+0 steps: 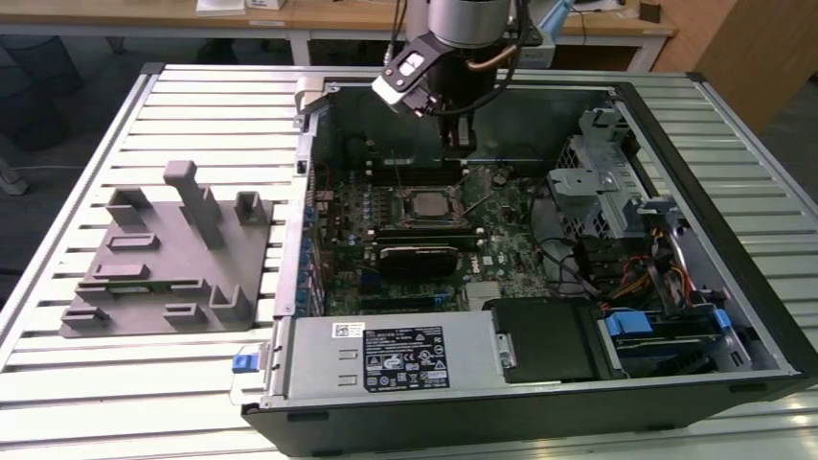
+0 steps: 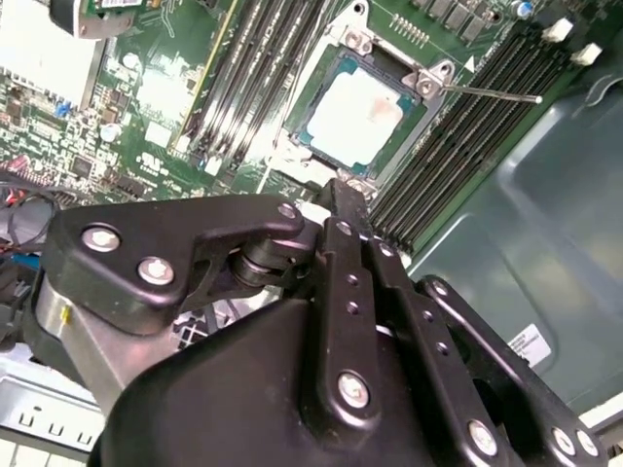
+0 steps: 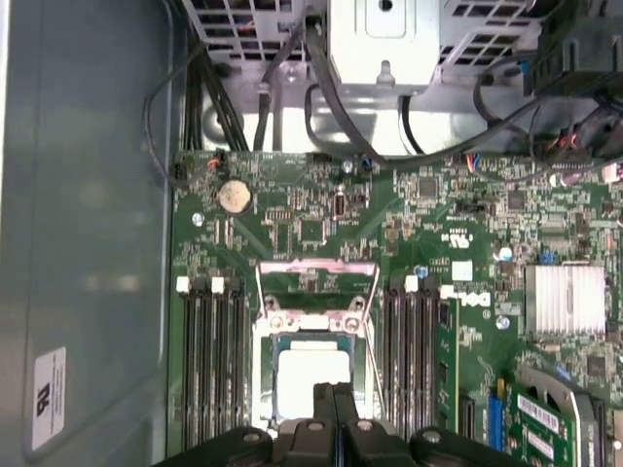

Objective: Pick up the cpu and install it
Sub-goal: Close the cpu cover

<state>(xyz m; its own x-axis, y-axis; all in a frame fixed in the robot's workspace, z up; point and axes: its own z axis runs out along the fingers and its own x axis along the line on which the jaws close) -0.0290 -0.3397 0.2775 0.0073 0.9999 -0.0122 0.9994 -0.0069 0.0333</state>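
Green motherboard [image 3: 321, 209] cradles flat, silvery square cpu [image 3: 302, 375].

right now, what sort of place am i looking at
Most likely a robotics lab or workshop bench: an opened desktop computer case lies on a slatted metal table, a grey fixture tray beside it, wooden desks behind. The gripper hangs near the cpu seated in its motherboard socket.

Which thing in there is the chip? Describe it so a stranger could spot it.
Look inside the open computer case at the green board on its floor. Near the board's middle, between two banks of long dark slots, a metal frame holds the chip. It is the only smooth, pale silver square there.
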